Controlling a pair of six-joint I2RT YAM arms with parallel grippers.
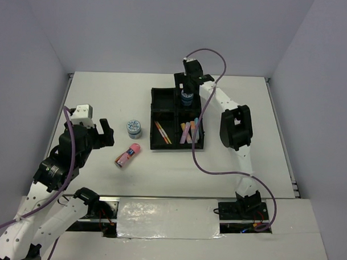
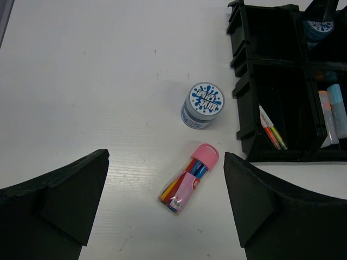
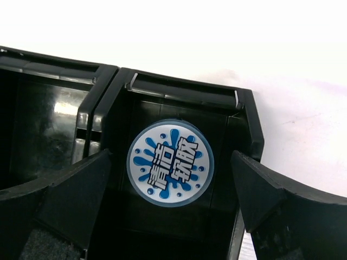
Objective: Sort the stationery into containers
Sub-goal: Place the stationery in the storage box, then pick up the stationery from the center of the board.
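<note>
The black tray [image 1: 153, 119] has four compartments. In its far right one lies a round blue-white jar of cleaning gel, label up [image 3: 170, 162]. My right gripper [image 1: 187, 89] hangs open above that jar [image 3: 171, 157], its fingers apart from it on both sides. The near left compartment holds thin orange pens [image 1: 162, 132], the near right one pastel markers [image 1: 189, 132]. A second jar and a pink tube [image 1: 128, 156] lie on the table left of the tray. My left gripper [image 1: 102, 134] is open above the table, with the tube [image 2: 190, 179] clear of its fingers [image 2: 166, 162] and untouched.
The far left compartment [image 2: 268, 35] looks dark, and nothing shows in it. The tray's left wall [image 2: 242, 97] stands close to the right of the loose jar [image 2: 203, 104]. White table spreads to the left and front of the tube.
</note>
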